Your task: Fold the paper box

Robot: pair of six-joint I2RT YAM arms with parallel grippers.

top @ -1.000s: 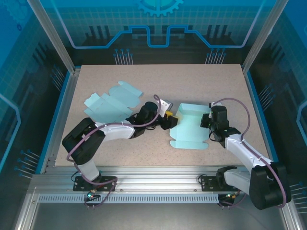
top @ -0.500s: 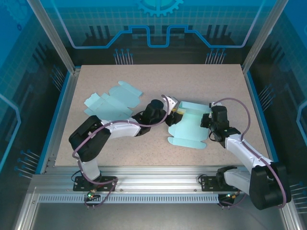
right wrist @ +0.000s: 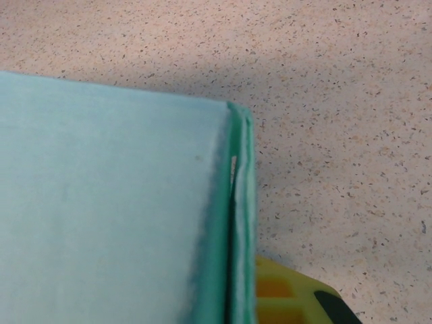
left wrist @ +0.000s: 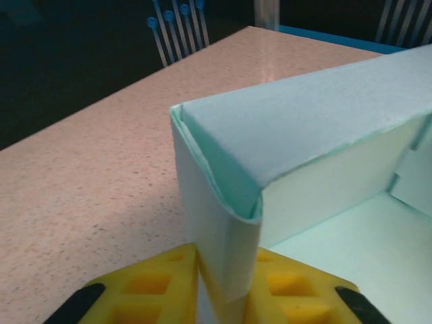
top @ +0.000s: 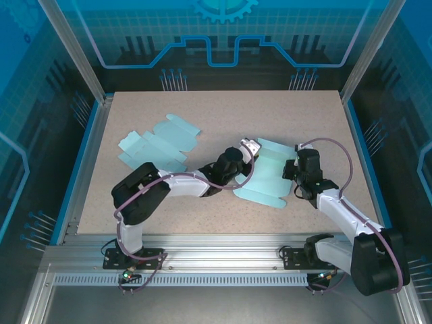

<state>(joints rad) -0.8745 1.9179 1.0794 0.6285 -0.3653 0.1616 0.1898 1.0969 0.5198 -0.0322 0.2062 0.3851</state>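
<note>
Right jaws, just right of centre in the top view: clenched on the right wall of the paper box [top: 266, 177]. In the right wrist view one yellow pad [right wrist: 287, 302] sits against the doubled wall edge at the bottom of the frame. The other pad is hidden behind the panel.

The paper box stands mid-worktop [top: 304, 115] between the two arms, half formed, with its floor down and its side walls up.

Left jaws, at the box's upper-left corner in the top view: grasping the corner. In the left wrist view the yellow pads [left wrist: 158, 297] sit either side of the folded corner, with the paper pinched between them.

Risks, as judged:
- Both arms hold one thin shell. If they pull apart or twist unevenly, the card could tear at a crease or buckle a wall.
- The left grip is low on a rounded fold. A hard squeeze could crush the corner; a soft one could let it spring open.
- The layers in the doubled right edge look slightly parted and may slip out of the grip.

Flat paper sheets [top: 158, 143], upper left of the worktop: well apart from the box but near the left arm. A wide swing could drag them.
</note>
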